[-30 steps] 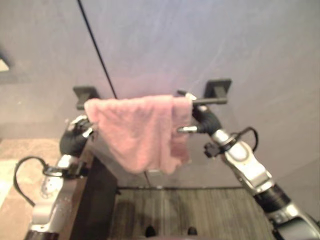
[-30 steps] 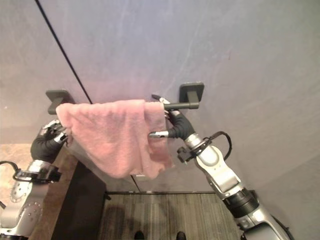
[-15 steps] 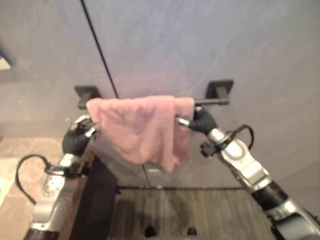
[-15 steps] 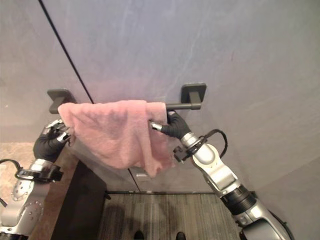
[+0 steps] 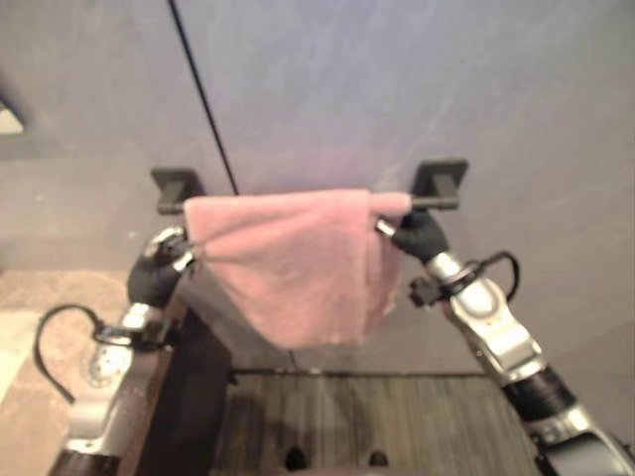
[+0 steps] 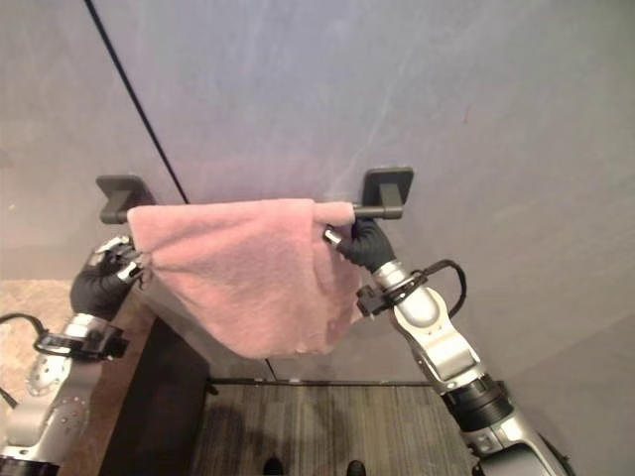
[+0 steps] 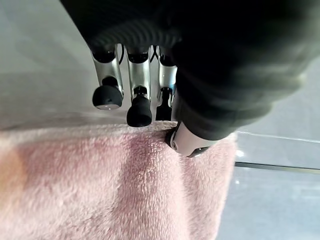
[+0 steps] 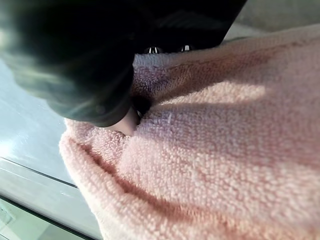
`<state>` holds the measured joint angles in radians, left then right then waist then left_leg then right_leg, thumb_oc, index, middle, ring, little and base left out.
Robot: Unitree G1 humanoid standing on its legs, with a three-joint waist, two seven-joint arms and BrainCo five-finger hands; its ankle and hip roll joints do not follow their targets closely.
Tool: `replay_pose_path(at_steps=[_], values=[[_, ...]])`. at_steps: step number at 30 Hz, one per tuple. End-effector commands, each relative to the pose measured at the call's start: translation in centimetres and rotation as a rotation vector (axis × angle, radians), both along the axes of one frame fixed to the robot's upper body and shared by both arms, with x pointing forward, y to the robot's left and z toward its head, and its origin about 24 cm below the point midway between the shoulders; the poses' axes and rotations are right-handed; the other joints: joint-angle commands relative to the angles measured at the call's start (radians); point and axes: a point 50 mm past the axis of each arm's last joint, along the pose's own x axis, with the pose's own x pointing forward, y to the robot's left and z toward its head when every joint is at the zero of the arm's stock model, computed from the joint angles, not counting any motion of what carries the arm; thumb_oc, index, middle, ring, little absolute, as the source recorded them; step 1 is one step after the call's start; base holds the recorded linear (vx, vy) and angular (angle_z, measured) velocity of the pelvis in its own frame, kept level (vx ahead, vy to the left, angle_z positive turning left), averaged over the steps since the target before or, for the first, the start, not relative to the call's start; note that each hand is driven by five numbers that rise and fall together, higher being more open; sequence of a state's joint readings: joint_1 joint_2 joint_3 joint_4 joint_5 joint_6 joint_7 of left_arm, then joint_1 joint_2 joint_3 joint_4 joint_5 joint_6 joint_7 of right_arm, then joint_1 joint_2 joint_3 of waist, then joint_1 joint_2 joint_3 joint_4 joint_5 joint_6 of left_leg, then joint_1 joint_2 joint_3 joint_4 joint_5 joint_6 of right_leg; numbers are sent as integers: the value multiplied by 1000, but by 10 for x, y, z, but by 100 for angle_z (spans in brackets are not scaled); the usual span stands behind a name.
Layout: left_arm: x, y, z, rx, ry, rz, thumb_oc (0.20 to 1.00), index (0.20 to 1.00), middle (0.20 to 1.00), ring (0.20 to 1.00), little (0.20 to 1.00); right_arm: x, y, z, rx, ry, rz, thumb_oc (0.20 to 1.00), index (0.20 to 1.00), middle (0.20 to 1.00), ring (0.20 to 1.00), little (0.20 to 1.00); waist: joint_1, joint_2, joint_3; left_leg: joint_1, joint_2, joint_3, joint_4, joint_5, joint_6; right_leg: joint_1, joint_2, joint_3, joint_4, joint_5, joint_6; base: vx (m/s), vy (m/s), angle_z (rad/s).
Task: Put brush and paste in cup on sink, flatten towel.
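My right hand [image 6: 363,243] is at the right end of the pink towel [image 6: 248,273], just under the dark towel bar [image 6: 375,210]. In its own wrist view the thumb [image 8: 125,121] presses into the terry cloth, and the other fingers go behind the towel's edge, so this hand pinches the towel there. The cloth bunches a little around the thumb.

My left hand [image 6: 107,281] is at the towel's left edge, below the left bracket [image 6: 119,192] of the bar. In the left wrist view the fingers [image 7: 139,110] are bent down with their dark tips touching the top border of the towel, and the thumb [image 7: 187,142] lies on the cloth beside them. Whether cloth is really caught between them I cannot tell.

The towel hangs over the bar and covers most of it, from near the left bracket almost to the right bracket [image 6: 388,187]. Its lower edge is uneven and hangs lowest near the middle. The bar is fixed on a grey wall [image 6: 476,119]. Below there is a striped grey floor [image 6: 327,426], and a dark cabinet side [image 6: 154,397] stands under my left arm.
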<state>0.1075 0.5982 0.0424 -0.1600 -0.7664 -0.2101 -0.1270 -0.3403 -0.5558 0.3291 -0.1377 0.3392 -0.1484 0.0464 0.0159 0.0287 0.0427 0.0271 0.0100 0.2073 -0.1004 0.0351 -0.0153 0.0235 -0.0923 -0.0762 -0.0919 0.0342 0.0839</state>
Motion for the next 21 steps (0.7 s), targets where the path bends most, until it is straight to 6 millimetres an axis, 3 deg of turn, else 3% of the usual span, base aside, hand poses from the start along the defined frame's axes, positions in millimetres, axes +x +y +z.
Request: replay_pose_path(at_steps=[1, 5, 7, 12, 13, 14, 15, 21], values=[[5, 19, 25, 93, -103, 59, 200, 200, 200, 200, 200, -1, -6, 36, 52, -209, -46, 200, 200, 200, 200, 200, 13, -38, -20, 63, 5, 7, 13, -117, 33, -28, -82, -50, 5, 38, 53, 0, 0, 0], [4, 21, 22, 42, -102, 80, 200, 200, 200, 200, 200, -1, -7, 34, 58, -205, -53, 200, 200, 200, 200, 200, 13, -38, -21, 63, 7, 8, 13, -117, 32, -30, -81, -49, 5, 37, 52, 0, 0, 0], [5, 21, 19, 70, -90, 78, 200, 200, 200, 200, 200, -3, -6, 28, 41, -183, -47, 1000, 1000, 1000, 1000, 1000, 12, -38, -22, 62, 8, 7, 13, -116, 32, -28, -80, -49, 5, 35, 51, 0, 0, 0], [2, 22, 15, 53, -79, 102, 200, 200, 200, 200, 200, -1, -12, 17, 35, -131, -76, 1000, 1000, 1000, 1000, 1000, 12, -35, -24, 63, 9, 6, 13, -114, 31, -26, -78, -51, 5, 34, 49, 0, 0, 0], [1, 22, 14, 56, -74, 104, 485, 485, 485, 485, 485, -1, -13, 14, 34, -119, -84, 1000, 1000, 1000, 1000, 1000, 12, -35, -24, 63, 9, 5, 13, -114, 31, -26, -78, -51, 5, 34, 49, 0, 0, 0], [0, 24, 11, 77, -61, 123, 950, 950, 950, 950, 950, 0, -15, 8, 28, -92, -95, 1000, 1000, 1000, 1000, 1000, 13, -34, -24, 62, 10, 5, 13, -113, 30, -26, -78, -52, 5, 35, 49, 0, 0, 0], [0, 24, 11, 77, -61, 124, 1000, 1000, 1000, 1000, 1000, 0, -15, 8, 28, -92, -95, 1000, 1000, 1000, 1000, 1000, 12, -34, -24, 62, 10, 5, 13, -113, 30, -26, -78, -52, 5, 35, 49, 0, 0, 0], [-9, 35, -9, 225, 66, 191, 1000, 1000, 1000, 1000, 1000, 2, -46, -32, -29, 79, -242, 1000, 1000, 1000, 1000, 1000, 7, -29, -25, 55, 12, -3, 13, -105, 25, -28, -77, -58, 5, 36, 46, -17, -17, 2]])
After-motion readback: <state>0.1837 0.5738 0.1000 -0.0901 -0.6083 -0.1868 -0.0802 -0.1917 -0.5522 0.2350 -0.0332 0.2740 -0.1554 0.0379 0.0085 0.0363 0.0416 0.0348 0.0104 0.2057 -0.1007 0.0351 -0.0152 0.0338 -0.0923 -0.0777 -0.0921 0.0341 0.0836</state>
